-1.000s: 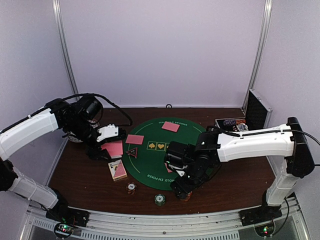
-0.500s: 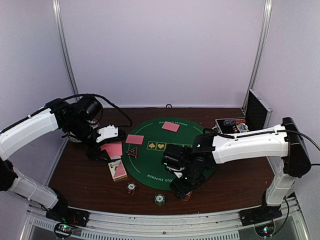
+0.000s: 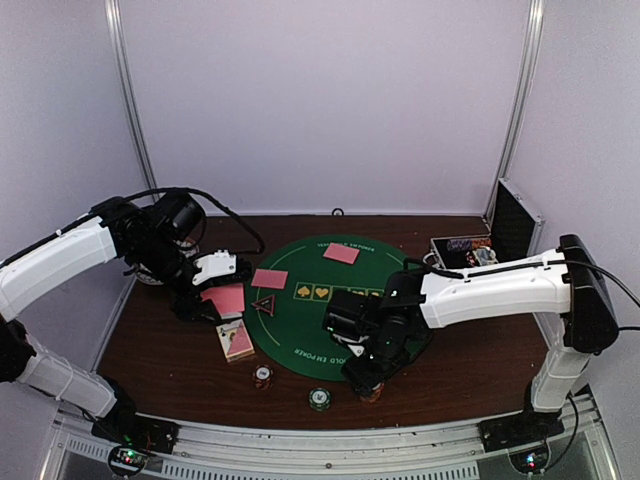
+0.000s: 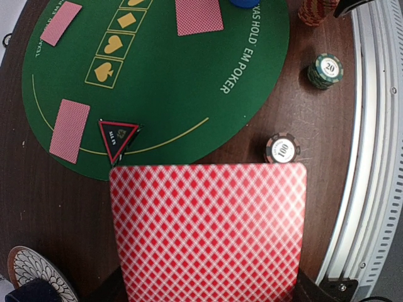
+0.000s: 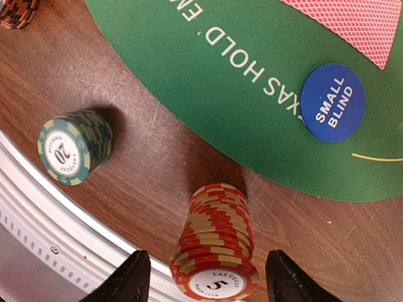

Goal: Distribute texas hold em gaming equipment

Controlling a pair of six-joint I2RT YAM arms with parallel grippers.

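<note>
My left gripper (image 4: 208, 294) is shut on a deck of red diamond-backed playing cards (image 4: 208, 229), which fills the lower left wrist view and hides the fingertips. From above, that deck (image 3: 228, 298) hangs at the mat's left edge. More cards (image 4: 69, 130) (image 4: 198, 16) lie face down on the green mat (image 4: 189, 82). My right gripper (image 5: 208, 280) is open, its fingers (image 5: 123, 280) apart on either side of a red-and-tan chip stack (image 5: 220, 242) on the wood, not touching it. A green chip stack (image 5: 75, 148) stands to its left. From above, the right gripper (image 3: 368, 383) sits low at the front edge.
A blue small-blind button (image 5: 332, 94) and a triangular marker (image 4: 118, 136) lie on the mat. A grey chip stack (image 3: 262, 376) and a card box (image 3: 235, 340) sit front left. The metal case (image 3: 480, 250) stands open at the back right. The metal rail (image 5: 50, 233) runs close by.
My right arm has shifted slightly left and its jaws have narrowed around the red chip stack. The left arm and its deck have not moved.
</note>
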